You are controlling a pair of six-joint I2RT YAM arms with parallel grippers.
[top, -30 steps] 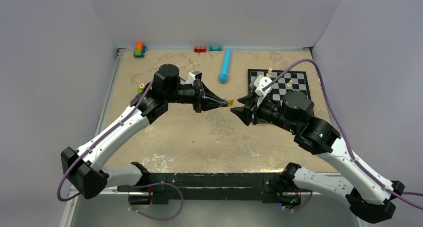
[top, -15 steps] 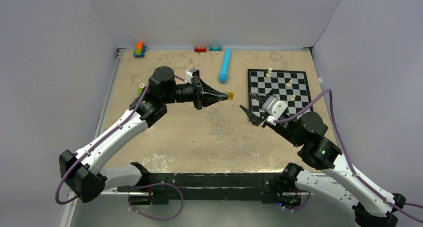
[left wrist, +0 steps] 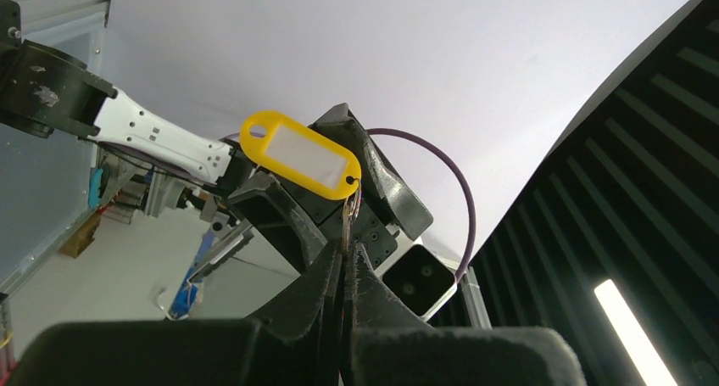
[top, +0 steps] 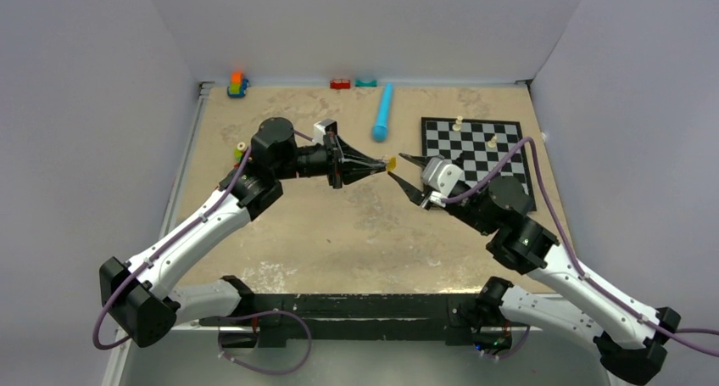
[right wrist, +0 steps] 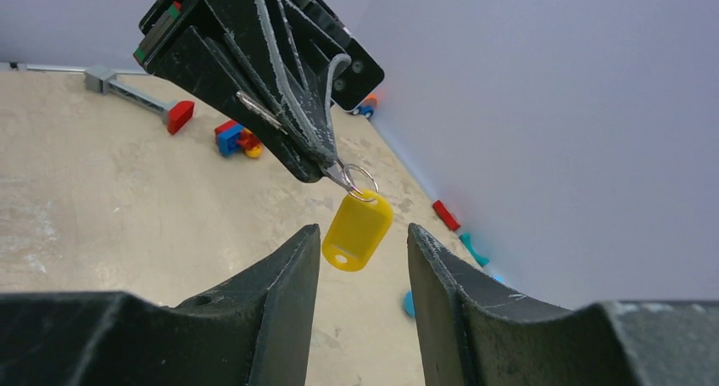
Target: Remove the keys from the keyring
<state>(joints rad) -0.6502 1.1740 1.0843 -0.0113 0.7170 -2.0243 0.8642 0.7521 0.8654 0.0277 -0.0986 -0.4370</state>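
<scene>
1. The left end effector (top: pixel 383 165) has its fingers pressed together, pinching the keyring (right wrist: pixel 348 178) in the air above the tabletop (top: pixel 339 233), just beside the chessboard (top: pixel 502 138).
2. A yellow tag (right wrist: pixel 357 232) hangs from the ring, off the chessboard's edge.
3. The right end effector (top: pixel 395 164) reaches in from the chessboard's side. Its fingers are spread on either side of the tag and do not touch it.
4. The keys cannot be told apart from the thin metal in the pinch.
</scene>
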